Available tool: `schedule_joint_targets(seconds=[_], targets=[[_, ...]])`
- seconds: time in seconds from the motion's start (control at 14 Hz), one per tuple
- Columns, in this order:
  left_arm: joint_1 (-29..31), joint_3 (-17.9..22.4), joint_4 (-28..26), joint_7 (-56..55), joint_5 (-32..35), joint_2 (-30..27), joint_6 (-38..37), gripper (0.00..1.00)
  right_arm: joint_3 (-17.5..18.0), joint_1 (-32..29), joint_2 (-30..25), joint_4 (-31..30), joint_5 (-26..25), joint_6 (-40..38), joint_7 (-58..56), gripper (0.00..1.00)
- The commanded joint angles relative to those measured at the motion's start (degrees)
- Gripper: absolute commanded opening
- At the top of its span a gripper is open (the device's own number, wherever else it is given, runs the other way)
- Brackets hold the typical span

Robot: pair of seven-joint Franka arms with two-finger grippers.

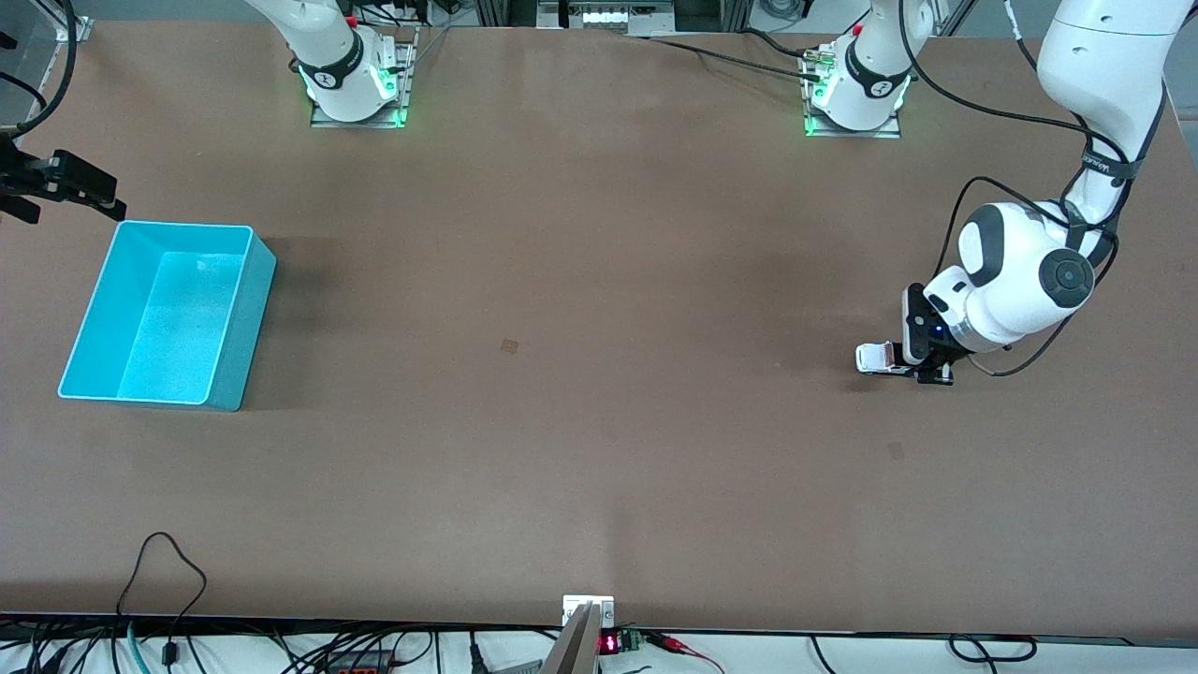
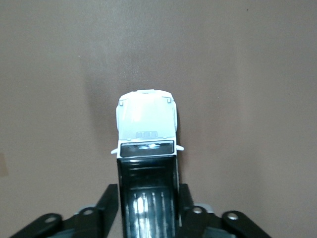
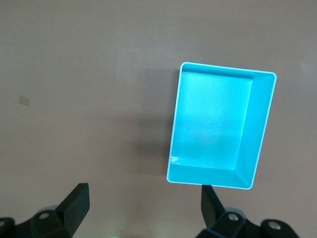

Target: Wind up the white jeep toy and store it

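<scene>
The white jeep toy point(image 1: 872, 358) is low at the table surface toward the left arm's end. In the left wrist view its white hood point(image 2: 146, 121) points away from the hand. My left gripper point(image 1: 915, 363) is closing on the jeep's rear half. Its black fingers point(image 2: 110, 198) are closing in on both sides of the black roof panel point(image 2: 147, 191). The turquoise bin point(image 1: 182, 226) sits toward the right arm's end of the table. My right gripper point(image 1: 98, 197) hovers open high above the table near the bin, and the right wrist view shows nothing between its fingers point(image 3: 74, 203).
The turquoise bin point(image 3: 225, 69) shows nothing inside it. Both arm bases point(image 1: 354, 89) stand along the table edge farthest from the front camera. Cables hang off the near edge point(image 1: 159, 580). A small mark point(image 1: 510, 345) lies mid-table.
</scene>
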Motion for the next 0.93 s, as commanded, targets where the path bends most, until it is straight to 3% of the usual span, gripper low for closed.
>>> schedule_joint_targets(seconds=[0.0,0.29,0.86], targets=[[0.6,-0.3,-1.0,0.9,0.5,-0.9,0.8,0.47,0.3,0.1,0.2,0.0,0.9,-0.4,0.5,1.00],[0.6,-0.3,-1.0,0.3,0.5,-1.1,0.8,0.34,0.5,0.3,0.4,0.0,1.0,0.4,0.6,1.00],[1.0,-0.1,-1.0,-0.4,0.4,-1.3,-0.7,0.25,0.7,2.8,7.7,0.2,1.3,5.2,-0.5,1.00]])
